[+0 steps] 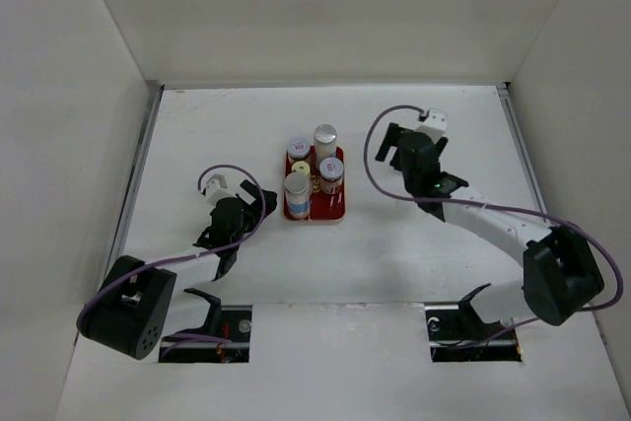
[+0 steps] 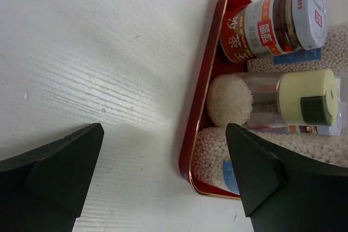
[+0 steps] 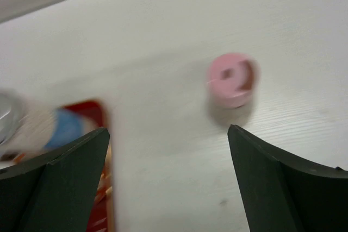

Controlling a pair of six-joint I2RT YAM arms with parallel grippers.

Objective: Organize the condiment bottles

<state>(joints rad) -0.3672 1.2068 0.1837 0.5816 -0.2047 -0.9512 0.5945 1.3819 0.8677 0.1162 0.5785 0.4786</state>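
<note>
Several condiment bottles stand on a red tray (image 1: 338, 209) at the table's middle: a silver-capped one (image 1: 325, 135), a lilac-capped one (image 1: 298, 148), a yellow-green-capped one (image 1: 301, 169), a dark jar (image 1: 331, 174) and a blue-labelled one (image 1: 297, 190). My left gripper (image 1: 262, 202) is open and empty, just left of the tray. Its wrist view shows the tray's rim (image 2: 187, 150), the dark jar (image 2: 272, 23), the yellow-green-capped bottle (image 2: 283, 99) and a bead-filled bottle (image 2: 217, 156). My right gripper (image 1: 392, 150) is open and empty to the tray's right. A pink-capped bottle (image 3: 232, 80) stands on the table ahead of it, blurred.
White walls enclose the table on the left, the back and the right. The tray's right edge (image 3: 103, 134) shows at the left of the right wrist view. Purple cables loop over both arms.
</note>
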